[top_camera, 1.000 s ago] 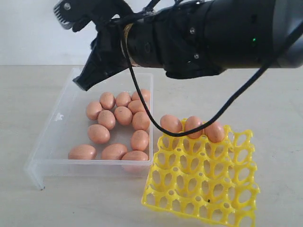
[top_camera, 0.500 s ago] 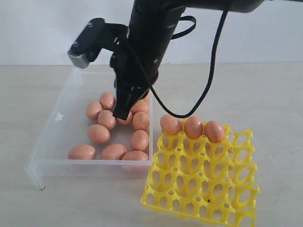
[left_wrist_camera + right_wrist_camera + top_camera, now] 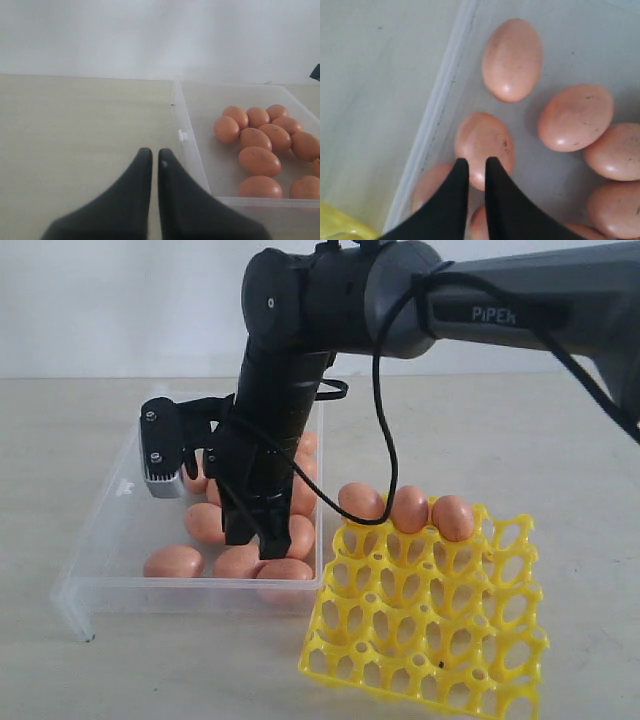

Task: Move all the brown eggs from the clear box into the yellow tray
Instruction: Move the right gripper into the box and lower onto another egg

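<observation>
Table (image 3: 560, 440): pale, matte, carries everything.

Right arm (image 3: 330, 300): black, reaches in from the right side, crosses the middle and bends steeply down into the clear box.

Clear box (image 3: 105, 510): left of centre, low transparent walls.

Yellow tray (image 3: 420, 640): just beside the box's near right corner, tilted a little. Most of its cups are bare.

Right gripper (image 3: 253, 545): inside the box, pointing down over the near right part of the egg cluster. Right wrist view: the jaws (image 3: 476, 165) stand a narrow slit apart with nothing between them. The tips are right above one speckled egg (image 3: 487, 137) lying close to the box wall. Cannot tell whether they touch it.

Left gripper (image 3: 155, 155): over bare table, just outside the box wall (image 3: 192, 160). Jaws pressed almost together, only a thin seam, empty.

Brown eggs: a loose cluster on the box floor (image 3: 173, 561), several hidden behind the arm. Three more (image 3: 409, 508) sit side by side in the tray's far row.
</observation>
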`<action>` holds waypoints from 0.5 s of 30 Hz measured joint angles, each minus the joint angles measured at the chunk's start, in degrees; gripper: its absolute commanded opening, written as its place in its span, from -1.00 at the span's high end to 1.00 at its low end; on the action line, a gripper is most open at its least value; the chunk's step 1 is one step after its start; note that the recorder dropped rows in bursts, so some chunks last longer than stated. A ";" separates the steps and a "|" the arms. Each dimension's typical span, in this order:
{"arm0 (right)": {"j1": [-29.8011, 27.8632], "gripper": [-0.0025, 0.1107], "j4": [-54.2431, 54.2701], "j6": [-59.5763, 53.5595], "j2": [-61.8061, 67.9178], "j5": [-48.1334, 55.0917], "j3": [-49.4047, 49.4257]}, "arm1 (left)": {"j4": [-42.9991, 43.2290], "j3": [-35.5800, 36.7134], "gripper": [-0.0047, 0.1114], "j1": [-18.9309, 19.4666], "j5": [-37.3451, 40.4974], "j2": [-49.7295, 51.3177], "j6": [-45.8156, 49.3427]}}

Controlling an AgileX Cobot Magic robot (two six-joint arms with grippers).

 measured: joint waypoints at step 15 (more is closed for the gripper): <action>0.00 0.08 0.00 -0.78 3.97 -6.42 0.00 | 0.00 0.00 0.85 0.00 0.00 0.00 0.00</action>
